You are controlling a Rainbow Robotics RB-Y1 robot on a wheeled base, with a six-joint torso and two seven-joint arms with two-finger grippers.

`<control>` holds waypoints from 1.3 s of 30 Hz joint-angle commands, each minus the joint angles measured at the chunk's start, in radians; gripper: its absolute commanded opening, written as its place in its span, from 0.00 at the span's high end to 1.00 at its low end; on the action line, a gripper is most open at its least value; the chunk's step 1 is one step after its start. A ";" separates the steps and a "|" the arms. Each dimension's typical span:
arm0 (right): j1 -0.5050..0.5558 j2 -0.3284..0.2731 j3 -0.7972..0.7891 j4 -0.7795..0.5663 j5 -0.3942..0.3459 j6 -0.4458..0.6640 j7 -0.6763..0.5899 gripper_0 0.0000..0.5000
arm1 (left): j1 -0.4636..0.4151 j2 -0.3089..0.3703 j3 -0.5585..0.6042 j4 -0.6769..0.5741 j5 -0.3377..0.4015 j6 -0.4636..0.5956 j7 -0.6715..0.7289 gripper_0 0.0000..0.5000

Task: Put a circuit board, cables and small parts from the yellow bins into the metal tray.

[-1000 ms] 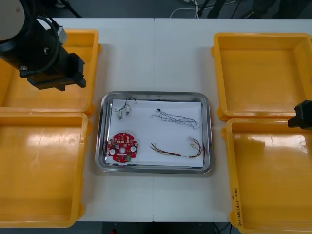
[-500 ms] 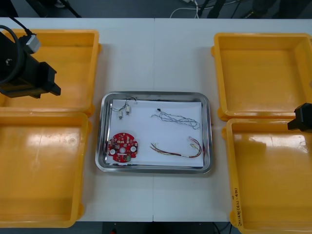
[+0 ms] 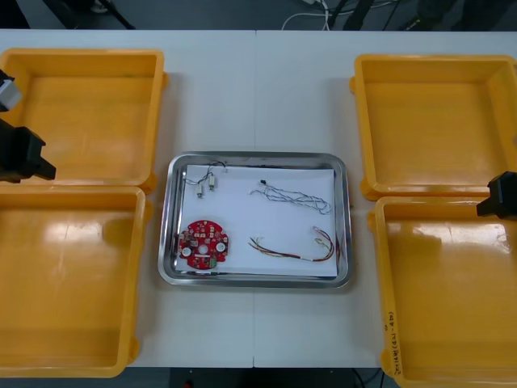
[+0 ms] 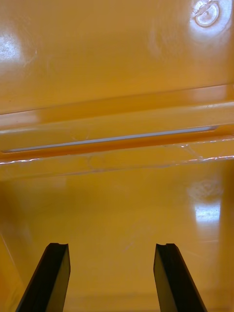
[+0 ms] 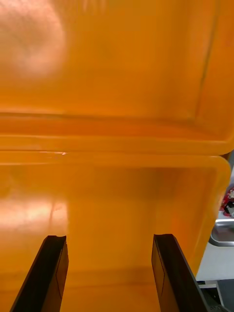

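"What has changed on the left?"

"My left hand (image 3: 20, 153) has pulled away from over the upper-left bin to the frame's left edge, level with the seam between the two left yellow bins (image 3: 81, 105). Its fingers (image 5: 51, 278) stand wide apart, holding and touching nothing."

"And the right?"

"My right hand (image 3: 502, 194) sits at the right edge, fingers (image 4: 170, 278) equally wide, empty above bin floor."

"Where's the load?"

"In the metal tray (image 3: 166, 242) mid-surface: circuit board (image 3: 203, 242) lower left, small metal parts (image 3: 206, 181) upper left, blue and white cable (image 3: 291, 196) upper middle, red and yellow cable (image 3: 295, 250) lower right. The bins look bare, so I judge the job finished."
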 commanded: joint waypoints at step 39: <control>0.008 -0.041 -0.035 -0.026 -0.007 0.004 -0.019 0.00 | 0.229 0.023 0.189 -0.123 -0.086 0.007 -0.299 0.00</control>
